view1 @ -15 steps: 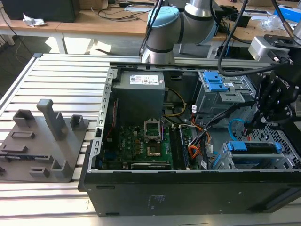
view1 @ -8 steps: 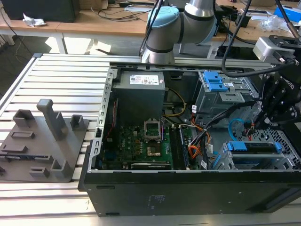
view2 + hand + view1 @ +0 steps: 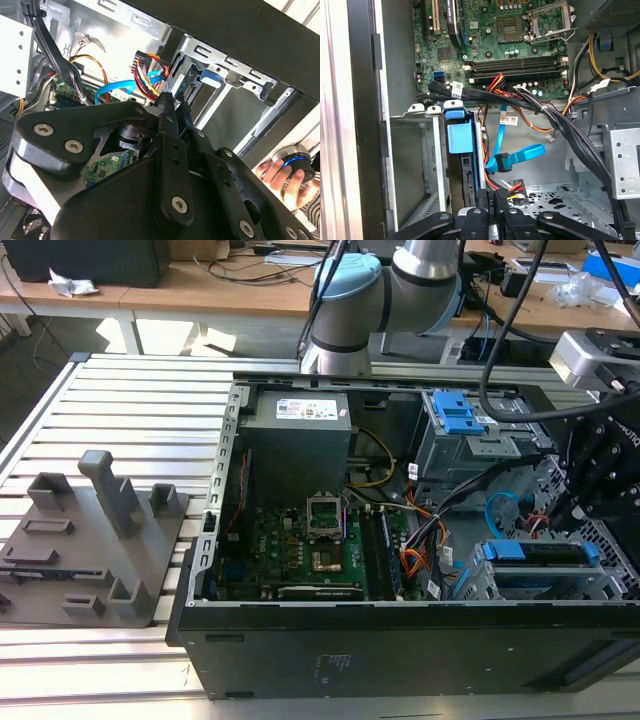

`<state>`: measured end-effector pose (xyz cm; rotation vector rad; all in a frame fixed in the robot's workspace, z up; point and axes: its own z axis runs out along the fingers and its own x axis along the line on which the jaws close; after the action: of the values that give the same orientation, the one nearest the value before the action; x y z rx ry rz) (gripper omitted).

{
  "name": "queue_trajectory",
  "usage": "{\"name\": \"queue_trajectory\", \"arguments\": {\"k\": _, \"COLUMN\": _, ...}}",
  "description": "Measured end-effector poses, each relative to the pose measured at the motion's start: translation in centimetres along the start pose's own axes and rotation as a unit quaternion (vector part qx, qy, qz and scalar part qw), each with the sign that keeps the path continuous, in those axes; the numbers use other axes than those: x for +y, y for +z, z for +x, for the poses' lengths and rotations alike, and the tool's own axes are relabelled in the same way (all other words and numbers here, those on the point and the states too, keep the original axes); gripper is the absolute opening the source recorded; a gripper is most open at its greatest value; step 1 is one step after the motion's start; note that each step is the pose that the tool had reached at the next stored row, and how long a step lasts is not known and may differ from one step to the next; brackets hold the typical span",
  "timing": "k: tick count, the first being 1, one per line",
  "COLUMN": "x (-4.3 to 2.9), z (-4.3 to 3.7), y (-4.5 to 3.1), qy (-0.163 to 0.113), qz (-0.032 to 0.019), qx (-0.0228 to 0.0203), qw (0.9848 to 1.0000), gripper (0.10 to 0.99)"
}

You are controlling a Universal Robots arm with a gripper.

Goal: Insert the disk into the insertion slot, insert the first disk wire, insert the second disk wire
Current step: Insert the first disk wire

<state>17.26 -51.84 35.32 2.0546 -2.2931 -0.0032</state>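
Observation:
The disk (image 3: 545, 558), in its bright blue carrier (image 3: 459, 137), sits inside the insertion slot (image 3: 500, 590), a silver metal cage (image 3: 437, 150) at the case's front corner. My gripper (image 3: 492, 200) hangs just behind the disk's rear edge. Its black fingers (image 3: 167, 107) are shut on a black connector with red, yellow and black wires (image 3: 145, 75). A loose blue flat wire (image 3: 517, 157) with its own plug lies next to it inside the case. In the exterior view my gripper (image 3: 575, 510) reaches down into the case on the exterior view's right.
The open case holds a motherboard (image 3: 310, 540), a power supply (image 3: 300, 440) and an upper cage with a blue latch (image 3: 455, 415). Black cable bundles (image 3: 560, 125) cross above the disk bay. A grey fixture (image 3: 90, 540) stands outside. A hand (image 3: 280, 175) rests on a round device.

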Motion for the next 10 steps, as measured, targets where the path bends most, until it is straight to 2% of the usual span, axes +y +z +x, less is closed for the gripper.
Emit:
{"name": "queue_trajectory", "arguments": {"k": 2, "x": -0.07, "z": 0.62, "y": 0.02, "qy": 0.0, "qz": 0.0, "qx": 0.0001, "qw": 1.0, "gripper": 0.18}}
{"name": "queue_trajectory", "arguments": {"k": 7, "x": -0.09, "z": 0.81, "y": 0.1, "qy": 0.0, "qz": 0.0, "qx": 0.0001, "qw": 1.0, "gripper": 0.18}}
{"name": "queue_trajectory", "arguments": {"k": 10, "x": -0.11, "z": 0.8, "y": 0.42, "qy": 0.0, "qz": 0.0, "qx": 0.0, "qw": 1.0, "gripper": 0.18}}
